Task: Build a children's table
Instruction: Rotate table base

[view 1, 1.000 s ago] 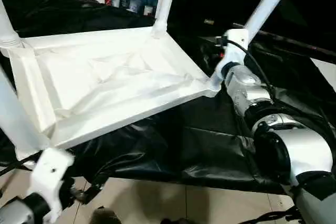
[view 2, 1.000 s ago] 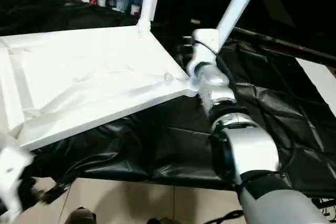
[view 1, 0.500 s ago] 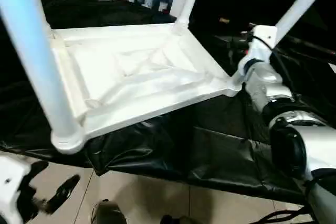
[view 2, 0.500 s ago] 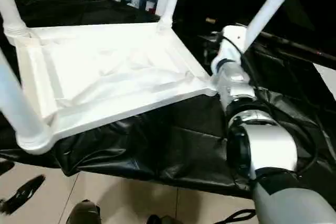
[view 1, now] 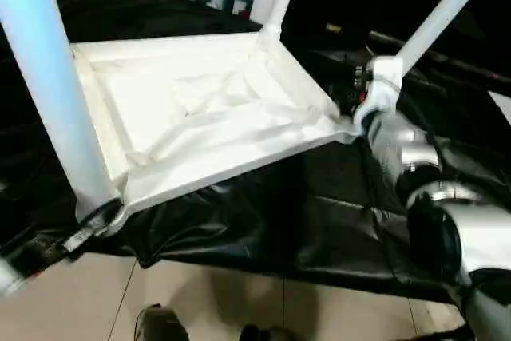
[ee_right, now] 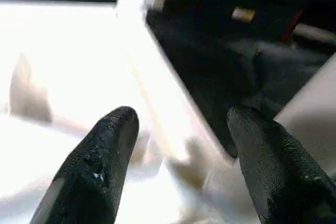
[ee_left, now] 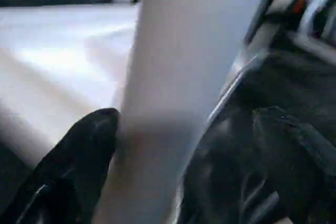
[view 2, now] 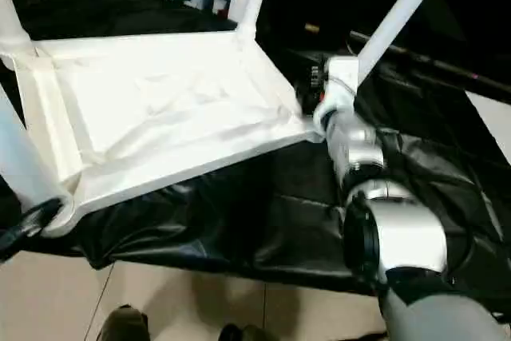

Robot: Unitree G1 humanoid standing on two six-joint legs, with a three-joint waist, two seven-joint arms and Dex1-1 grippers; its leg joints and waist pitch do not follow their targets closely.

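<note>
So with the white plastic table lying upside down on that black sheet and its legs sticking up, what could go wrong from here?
1. The left gripper is wide open around the near white tube leg, not clamped; a push could tilt the leg in its socket.
2. That near corner of the white ribbed tabletop lies at the edge of the black sheet, so it might slide off.
3. The right gripper sits open at the right-hand corner by another leg and could knock it.

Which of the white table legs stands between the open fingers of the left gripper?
The near-left leg, thick in the head views. The left gripper straddles its base by the corner socket; the other legs rise at other corners.
</note>
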